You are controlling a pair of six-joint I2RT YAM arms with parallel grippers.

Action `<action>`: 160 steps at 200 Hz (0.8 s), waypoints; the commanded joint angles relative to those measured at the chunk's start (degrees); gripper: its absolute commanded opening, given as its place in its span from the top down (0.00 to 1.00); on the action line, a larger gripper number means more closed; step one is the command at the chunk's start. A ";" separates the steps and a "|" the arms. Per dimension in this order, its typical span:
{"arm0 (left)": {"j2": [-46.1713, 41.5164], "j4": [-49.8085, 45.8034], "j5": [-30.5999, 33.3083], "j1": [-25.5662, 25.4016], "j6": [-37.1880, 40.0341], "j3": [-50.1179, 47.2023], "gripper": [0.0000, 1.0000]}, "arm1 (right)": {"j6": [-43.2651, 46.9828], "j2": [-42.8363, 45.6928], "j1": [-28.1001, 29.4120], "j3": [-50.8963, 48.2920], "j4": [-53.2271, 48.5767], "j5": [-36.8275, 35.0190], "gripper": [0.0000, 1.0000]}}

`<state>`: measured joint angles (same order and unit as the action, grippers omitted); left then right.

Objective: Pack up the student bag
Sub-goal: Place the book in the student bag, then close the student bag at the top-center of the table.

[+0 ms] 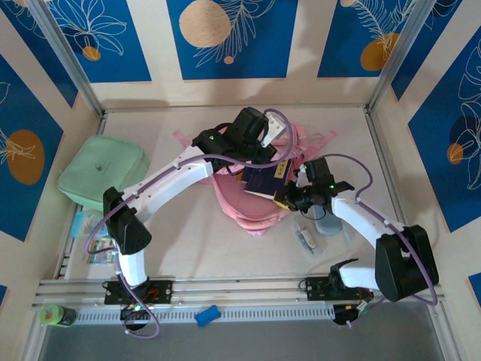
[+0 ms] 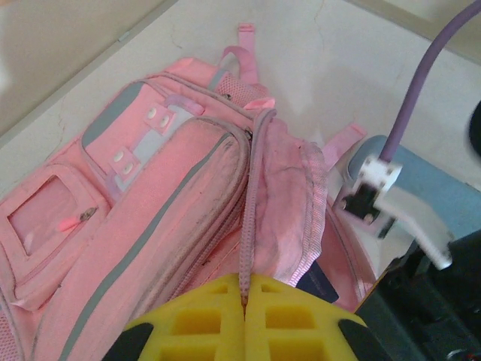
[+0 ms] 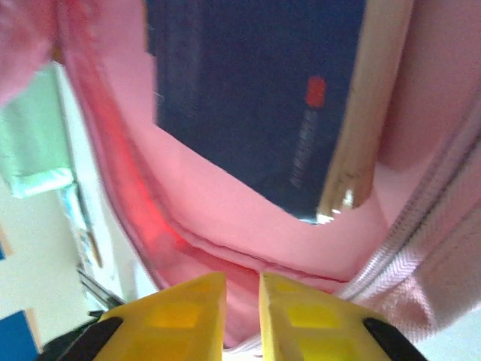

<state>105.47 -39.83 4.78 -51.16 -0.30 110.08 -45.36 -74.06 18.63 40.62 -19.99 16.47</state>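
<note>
Left gripper [image 2: 244, 292] pinches tight on the zip edge of the student bag [image 2: 150, 210], lying mid-table between both arms. Right gripper [image 3: 242, 289] sits nearly closed at the mouth's lip, grip unclear. Fabric looks soft, floppy, light: hold by the zip rim

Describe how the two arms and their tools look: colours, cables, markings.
Both the left arm and the right arm have white links, bulky black joints and black bases. A purple cable loops along each, and a small green light glows near each wrist. The left tool and the right tool have bright yellow fingers with black corners; the left's show square recesses.
</note>
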 commanded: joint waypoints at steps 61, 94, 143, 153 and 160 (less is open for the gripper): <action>-4.75 4.58 -1.31 -0.79 -2.75 1.27 1.00 | -0.38 -11.69 0.34 6.04 9.26 -14.18 1.00; -4.46 5.35 -1.53 -0.78 -3.65 1.10 1.00 | -0.22 -16.78 -0.82 9.56 16.11 -12.66 1.00; -3.76 4.62 0.75 -0.79 -4.42 0.97 1.00 | -0.82 -11.33 -1.67 5.50 17.79 -3.98 0.93; -3.69 4.46 0.32 -0.79 -4.86 0.46 1.00 | -0.50 -7.39 -1.93 3.59 16.14 -3.12 0.90; -3.77 4.63 -0.33 -0.81 -5.28 -0.07 1.00 | -0.06 -4.46 -2.10 2.59 13.98 -3.00 0.89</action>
<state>105.47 -39.27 5.21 -51.13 -3.49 110.08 -46.48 -88.12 16.84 46.39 -4.08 9.45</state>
